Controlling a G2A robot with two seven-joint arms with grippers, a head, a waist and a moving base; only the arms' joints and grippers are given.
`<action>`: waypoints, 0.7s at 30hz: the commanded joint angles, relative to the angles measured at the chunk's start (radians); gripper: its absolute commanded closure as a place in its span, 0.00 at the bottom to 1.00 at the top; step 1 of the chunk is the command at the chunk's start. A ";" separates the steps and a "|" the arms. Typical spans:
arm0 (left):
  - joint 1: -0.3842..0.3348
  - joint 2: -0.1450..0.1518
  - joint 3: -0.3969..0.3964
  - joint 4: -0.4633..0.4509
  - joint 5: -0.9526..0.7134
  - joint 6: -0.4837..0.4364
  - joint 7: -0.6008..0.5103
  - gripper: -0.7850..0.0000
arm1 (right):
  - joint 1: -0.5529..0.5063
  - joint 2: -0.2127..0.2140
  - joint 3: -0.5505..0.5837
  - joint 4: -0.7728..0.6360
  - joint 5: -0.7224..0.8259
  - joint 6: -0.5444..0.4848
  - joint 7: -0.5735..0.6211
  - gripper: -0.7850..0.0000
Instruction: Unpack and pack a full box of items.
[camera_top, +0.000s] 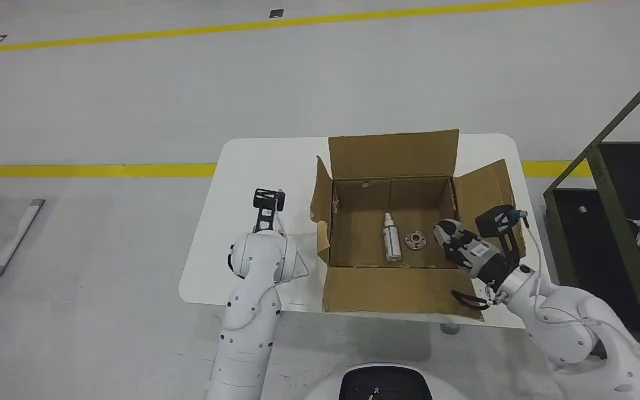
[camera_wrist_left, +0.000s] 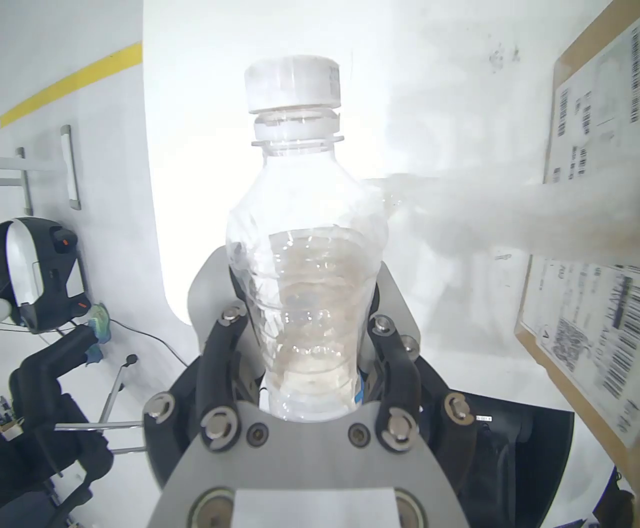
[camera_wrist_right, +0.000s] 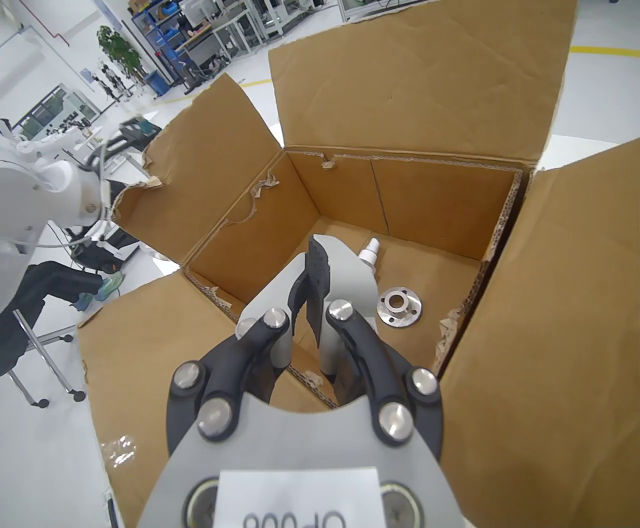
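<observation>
An open cardboard box (camera_top: 392, 160) stands on the white table (camera_top: 235, 165), flaps folded out. On its floor lie a small white spray bottle (camera_top: 391, 238) and a round metal flange (camera_top: 415, 240). In the right wrist view the flange (camera_wrist_right: 399, 306) is in plain sight, while the spray bottle (camera_wrist_right: 370, 248) is partly hidden behind a finger. My right gripper (camera_wrist_right: 315, 270) is shut with nothing in it, above the box's near right corner (camera_top: 447, 232). My left gripper (camera_wrist_left: 305, 290) is shut on a clear water bottle (camera_wrist_left: 300, 210) with a white cap, over the table left of the box (camera_top: 267, 198).
The box's labelled outer wall (camera_wrist_left: 585, 320) is close beside the held bottle. A dark metal rack (camera_top: 600, 190) stands off the table's right edge. Bare table surface lies left of the box.
</observation>
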 joint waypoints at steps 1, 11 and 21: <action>-0.011 -0.001 -0.006 0.056 -0.024 -0.009 0.014 1.00 | 0.009 0.000 -0.001 -0.009 0.008 0.008 0.011 1.00; -0.064 -0.007 -0.025 0.261 -0.102 0.006 0.043 1.00 | 0.048 0.001 -0.001 0.014 0.085 0.025 0.060 1.00; -0.082 -0.014 -0.008 0.262 -0.138 0.017 0.026 0.00 | 0.075 0.003 -0.023 0.022 0.081 0.048 0.115 1.00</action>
